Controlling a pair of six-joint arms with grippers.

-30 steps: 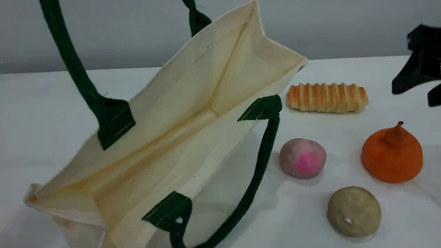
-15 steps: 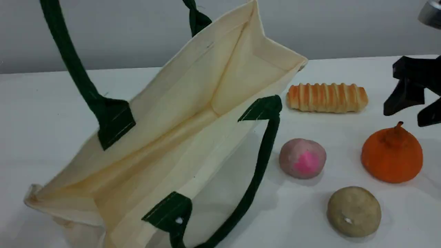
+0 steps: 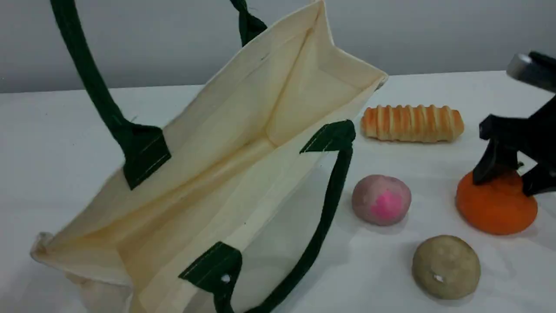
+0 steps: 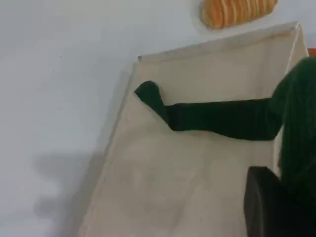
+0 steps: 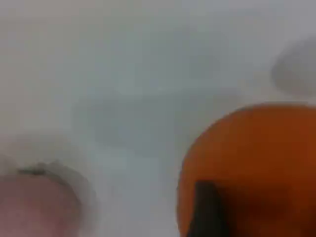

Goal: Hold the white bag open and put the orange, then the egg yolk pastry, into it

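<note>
Our right gripper (image 3: 506,180) has its jaws spread wide, one finger on each side of the orange's crown, tips at the top of the orange (image 3: 495,206); nothing is gripped yet. In the right wrist view a dark fingertip lies against the fruit's skin, so we judge the jaws are low enough to bite.

Our left gripper (image 4: 276,210) is closed; it looks clamped on the green handle (image 4: 222,121) of the white bag (image 3: 226,174), though the contact itself sits at the edge of the left wrist view. The bag hangs tilted with its mouth wide open toward the food.

The egg yolk pastry (image 3: 446,266) waits near the table's front, just beside the pink-patched ball (image 3: 381,199); the striped bread roll (image 3: 412,123) lies farther back.

We are at the pick of the orange, the first item. Next we should settle slightly, close evenly around the fruit below its knob, lift clear, and carry it left over the bag's mouth.
</note>
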